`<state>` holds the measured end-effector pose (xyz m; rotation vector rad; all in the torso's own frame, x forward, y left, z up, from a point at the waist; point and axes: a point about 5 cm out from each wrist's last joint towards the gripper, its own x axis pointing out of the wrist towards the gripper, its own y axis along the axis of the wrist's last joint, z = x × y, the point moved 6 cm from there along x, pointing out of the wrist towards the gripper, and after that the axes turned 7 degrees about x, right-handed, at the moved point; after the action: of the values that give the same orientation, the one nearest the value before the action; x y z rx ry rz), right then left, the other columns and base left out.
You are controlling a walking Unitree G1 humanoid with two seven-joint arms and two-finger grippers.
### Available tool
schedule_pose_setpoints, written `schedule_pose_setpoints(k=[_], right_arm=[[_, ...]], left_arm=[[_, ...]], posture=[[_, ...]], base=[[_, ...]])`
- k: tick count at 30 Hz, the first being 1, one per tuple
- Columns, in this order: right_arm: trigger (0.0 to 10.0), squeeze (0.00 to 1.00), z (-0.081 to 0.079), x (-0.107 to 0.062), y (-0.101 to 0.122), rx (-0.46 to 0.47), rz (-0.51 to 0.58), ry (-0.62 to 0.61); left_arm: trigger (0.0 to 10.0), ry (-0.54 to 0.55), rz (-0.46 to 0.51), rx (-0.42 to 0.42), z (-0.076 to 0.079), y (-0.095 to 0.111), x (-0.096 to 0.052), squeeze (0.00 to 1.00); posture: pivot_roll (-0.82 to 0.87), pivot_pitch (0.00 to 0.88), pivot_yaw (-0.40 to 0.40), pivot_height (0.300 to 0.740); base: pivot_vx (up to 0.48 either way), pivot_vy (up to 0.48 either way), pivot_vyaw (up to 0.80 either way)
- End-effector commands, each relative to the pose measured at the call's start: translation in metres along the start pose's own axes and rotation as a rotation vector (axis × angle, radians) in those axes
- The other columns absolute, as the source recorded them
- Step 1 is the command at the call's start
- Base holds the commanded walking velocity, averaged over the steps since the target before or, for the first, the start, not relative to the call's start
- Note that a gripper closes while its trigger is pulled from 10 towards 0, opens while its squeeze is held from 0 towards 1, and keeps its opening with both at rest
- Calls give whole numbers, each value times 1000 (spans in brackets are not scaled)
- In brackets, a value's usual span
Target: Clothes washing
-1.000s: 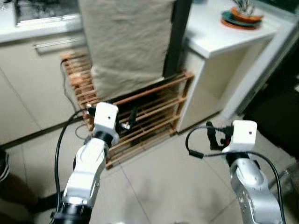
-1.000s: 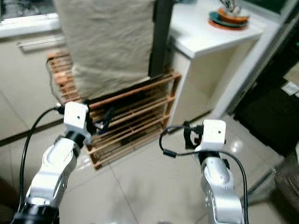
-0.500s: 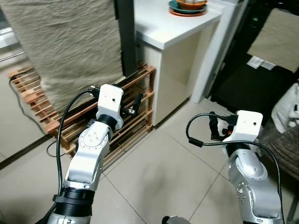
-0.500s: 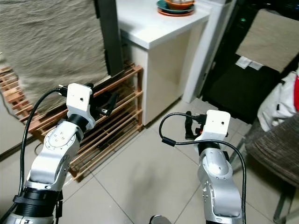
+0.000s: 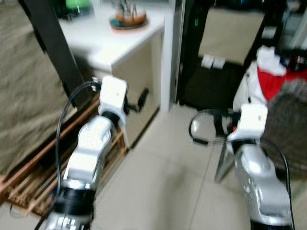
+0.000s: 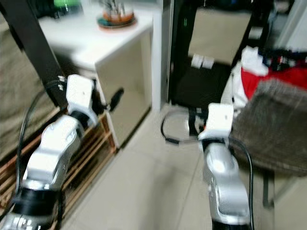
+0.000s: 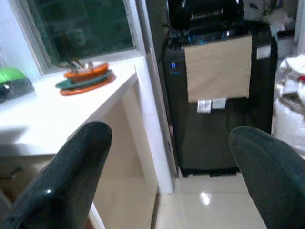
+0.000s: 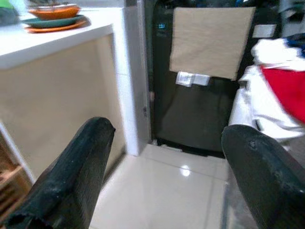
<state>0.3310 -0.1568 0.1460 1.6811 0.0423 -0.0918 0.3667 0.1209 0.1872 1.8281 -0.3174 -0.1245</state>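
Observation:
A black washing machine [image 7: 217, 95] stands beyond the white counter, with a beige cloth [image 7: 218, 67] hanging on its front. To its right, a pile of red and white clothes [image 5: 268, 72] lies beside a grey-brown woven fabric [image 6: 273, 124] on a chair. My left gripper [image 5: 136, 103] is raised in front of the counter's side, open and holding nothing. My right gripper [image 5: 223, 127] hovers over the floor before the machine, also open and holding nothing. The image is blurred.
The white counter [image 5: 110, 45] carries stacked plates [image 5: 127, 19]. A wooden slatted rack [image 5: 48, 163] and a hanging beige towel [image 5: 24, 120] are at the left, beside a dark post [image 5: 53, 43]. Pale floor tiles [image 5: 163, 182] stretch between me and the machine.
The camera has swung to the right: rack and towel slid to the left edge, and the washing machine and clothes pile came into view. Both arms have risen higher.

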Motion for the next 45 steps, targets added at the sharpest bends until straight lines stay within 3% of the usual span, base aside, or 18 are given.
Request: schedule_pose_setpoints(k=[1,7,10,15,24,27,37,45], right_arm=[[10000,0,3,0,6,-15,11,2],[10000,0,-6,1,10,21,24,41],[10000,0,-12,1,11,-43,22,74],[10000,0,-16,0,12,-60,21,92],[10000,0,-28,0,22,-8,51,142],[10000,0,-27,0,23,31,51,125],[10000,0,-20,1,25,40,52,86],[10000,0,-27,-2,23,47,47,110]], left_arm=[[10000,-6,-17,0,3,-1,2,0],[10000,-6,-24,-2,2,-2,0,0],[10000,-8,-28,-2,2,-3,-2,0],[10000,1,-45,-5,1,-7,-4,0],[10000,0,-92,-22,3,-23,-14,0],[10000,-3,-97,-24,4,-23,-14,0],[10000,0,-77,-27,1,-12,-8,0],[10000,-6,-73,-35,2,-10,-6,0]], posture=[[-155,0,56,740],[-152,0,52,740],[-150,0,50,740],[-148,0,45,740],[-149,0,47,740],[-147,0,47,740],[-148,0,53,740],[-150,0,61,740]], base=[[352,0,-800],[353,0,-200],[352,0,0],[354,0,800],[349,0,711],[345,0,0],[349,0,0],[360,0,0]])
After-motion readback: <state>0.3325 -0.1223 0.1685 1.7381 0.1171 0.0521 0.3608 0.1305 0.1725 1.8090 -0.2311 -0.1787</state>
